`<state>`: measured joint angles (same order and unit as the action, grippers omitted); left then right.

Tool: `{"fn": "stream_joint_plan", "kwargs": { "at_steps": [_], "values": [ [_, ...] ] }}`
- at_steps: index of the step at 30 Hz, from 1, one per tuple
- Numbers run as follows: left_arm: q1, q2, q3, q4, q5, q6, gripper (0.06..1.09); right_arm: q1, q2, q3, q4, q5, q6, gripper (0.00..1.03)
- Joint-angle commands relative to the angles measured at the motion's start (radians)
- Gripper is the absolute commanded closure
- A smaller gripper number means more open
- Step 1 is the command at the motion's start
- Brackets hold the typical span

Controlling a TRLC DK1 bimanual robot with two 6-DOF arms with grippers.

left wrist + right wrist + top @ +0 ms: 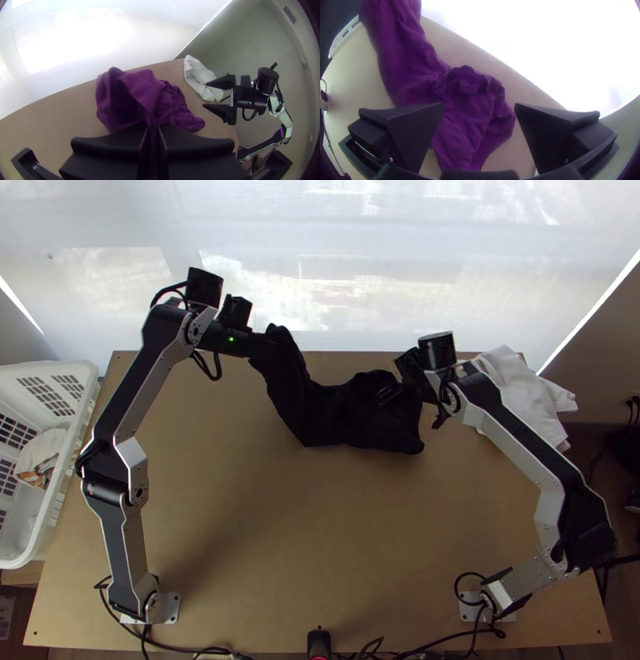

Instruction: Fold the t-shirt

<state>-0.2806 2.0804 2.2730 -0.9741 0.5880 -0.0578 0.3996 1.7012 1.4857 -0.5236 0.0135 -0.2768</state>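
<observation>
- White basket (56, 370): left of table (240, 516).
- Left end effector (267, 342): clenched on t-shirt (344, 416), held part raised.
- T-shirt: bunched, far middle.
- Right end effector (390, 391): released, 2 fingers apart, over t-shirt's right part.
- White cloth (524, 392): far right.

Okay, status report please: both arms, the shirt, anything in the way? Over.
Left end effector shut on t-shirt, that end raised. Right end effector open above the bunched rest. White cloth at far right corner, probably not blocking.
</observation>
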Motion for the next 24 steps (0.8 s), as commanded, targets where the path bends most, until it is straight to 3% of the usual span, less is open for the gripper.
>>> {"fn": "stream_joint_plan", "kwargs": {
  "at_steps": [1, 9, 24],
  "values": [
    [-0.058, 0.020, -0.004, 0.058, 0.030, -0.036, 1.05, -0.079, -0.178, -0.004, -0.079, -0.001, 0.011, 0.05],
    [-0.131, 0.064, -0.004, 0.178, 0.039, -0.077, 1.05, -0.128, -0.324, -0.068, -0.153, 0.005, 0.010, 0.05],
    [-0.305, 0.164, -0.007, 0.476, 0.036, -0.197, 1.05, -0.148, -0.411, -0.159, -0.196, 0.039, -0.013, 0.05]
  ]
}}
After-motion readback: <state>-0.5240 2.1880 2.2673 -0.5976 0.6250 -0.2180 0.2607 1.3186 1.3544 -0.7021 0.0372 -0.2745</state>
